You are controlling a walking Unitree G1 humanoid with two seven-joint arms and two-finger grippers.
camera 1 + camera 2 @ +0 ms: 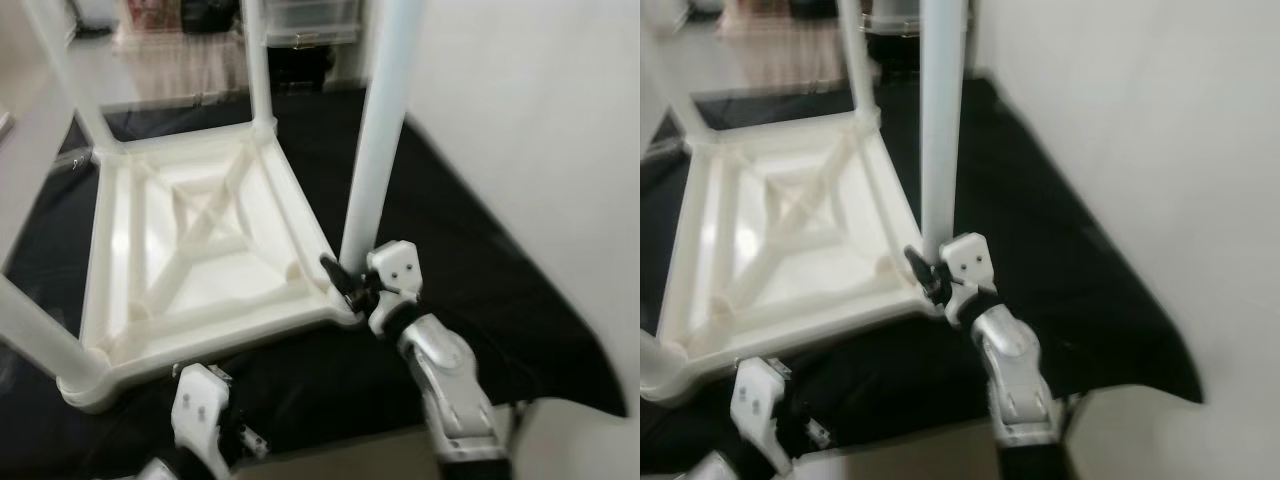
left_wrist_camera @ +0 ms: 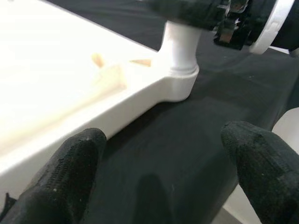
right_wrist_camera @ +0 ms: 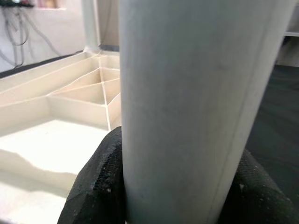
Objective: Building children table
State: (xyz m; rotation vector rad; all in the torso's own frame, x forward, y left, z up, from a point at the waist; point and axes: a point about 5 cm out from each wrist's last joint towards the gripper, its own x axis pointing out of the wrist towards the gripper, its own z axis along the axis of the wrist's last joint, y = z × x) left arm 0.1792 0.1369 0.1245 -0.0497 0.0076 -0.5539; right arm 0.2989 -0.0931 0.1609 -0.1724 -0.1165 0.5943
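Note:
A white plastic children's table (image 1: 195,235) lies upside down on a black cloth, ribbed underside up, with round white legs standing up from its corners. My right gripper (image 1: 345,278) is shut on the base of the near right leg (image 1: 378,150), which stands between its fingers (image 3: 100,177) in the right wrist view. My left gripper (image 2: 163,172) is open low by the table's near edge (image 2: 117,112), holding nothing; its white wrist (image 1: 200,405) sits at the bottom.
The black cloth (image 1: 480,270) covers the work table under the children's table and ends just in front of me. A white wall (image 1: 540,120) runs close on the right. Shelves and boxes (image 1: 300,25) stand at the far end of the room.

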